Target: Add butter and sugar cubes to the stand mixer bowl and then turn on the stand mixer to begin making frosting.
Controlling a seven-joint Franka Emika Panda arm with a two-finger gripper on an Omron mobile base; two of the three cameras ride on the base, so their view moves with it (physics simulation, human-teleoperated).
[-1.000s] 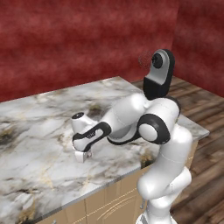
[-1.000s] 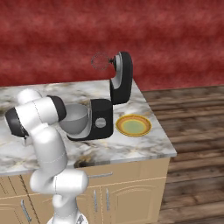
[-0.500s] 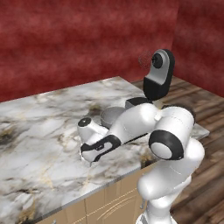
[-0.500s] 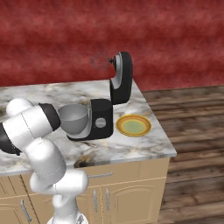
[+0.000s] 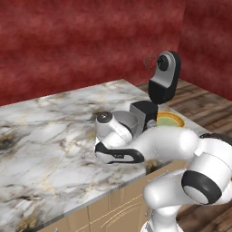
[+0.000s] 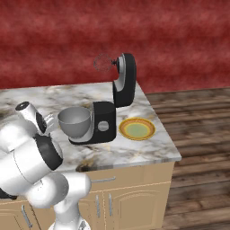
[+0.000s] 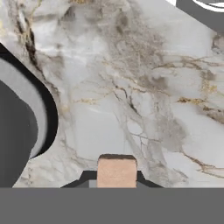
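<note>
Countertop [image 5: 50, 136] of veined marble spreads wide and bare to the arm's left, while its front edge runs just below the bent arm and its far corner ends past one yellow-rimmed plate [image 6: 137, 129]. We see the arm folded low over the counter, forearm level, wrist beside the stand mixer bowl [image 6: 74, 121]. We count one stand mixer [image 6: 114, 105], its head tipped up and back with the whisk raised, and one grey bowl seated on its black base. In the hand view the gripper [image 7: 116, 172] points down at the marble, its jaws clenched on one tan, pale-brown block [image 7: 116, 170], with the bowl's rim [image 7: 37, 118] curving in just beside it.
</note>
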